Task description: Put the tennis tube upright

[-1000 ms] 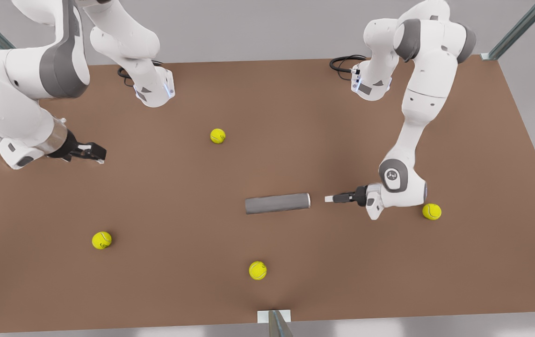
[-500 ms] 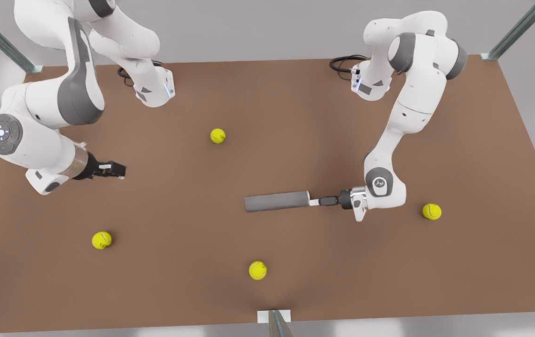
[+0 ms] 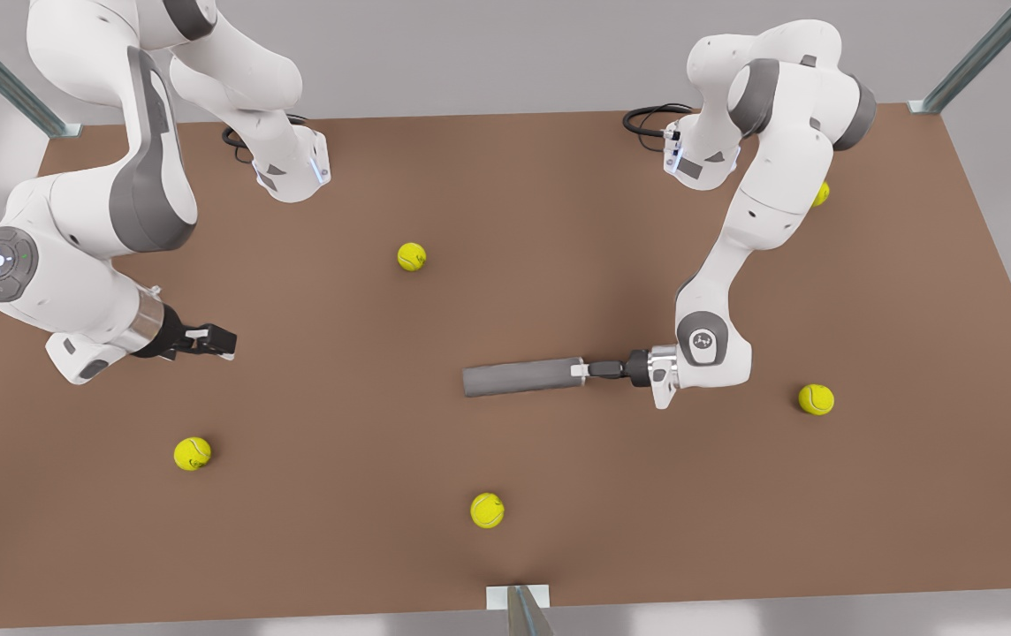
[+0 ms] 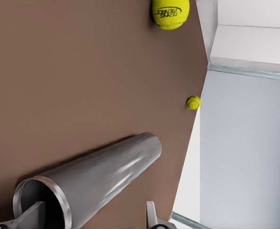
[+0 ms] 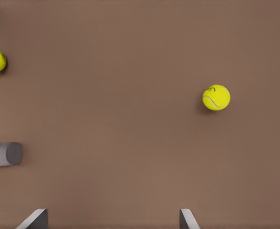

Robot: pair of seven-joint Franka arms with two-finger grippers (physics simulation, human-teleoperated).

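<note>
The tennis tube (image 3: 519, 377) is a dark grey cylinder lying flat on the brown table (image 3: 558, 221), its light-rimmed open end toward the front view's right. My left gripper (image 3: 578, 371) is at that end and open. In the left wrist view one finger (image 4: 32, 217) sits at the tube's (image 4: 97, 179) open mouth and the other (image 4: 151, 217) outside its wall, so the left gripper (image 4: 93, 205) straddles the rim. My right gripper (image 3: 224, 340) hovers open near the front view's left edge, far from the tube. The right wrist view has the right gripper (image 5: 112, 212) open, with the tube's closed end (image 5: 4, 154) at the frame's edge.
Several yellow tennis balls lie scattered: one (image 3: 411, 256) behind the tube, one (image 3: 487, 510) in front, one (image 3: 192, 453) at the front view's left, one (image 3: 816, 398) at its right. Both arm bases stand along the far edge.
My left gripper has slid toward the front view's left and reached the tube's open end. The right arm swung down and inward a little, then nearly stopped.
</note>
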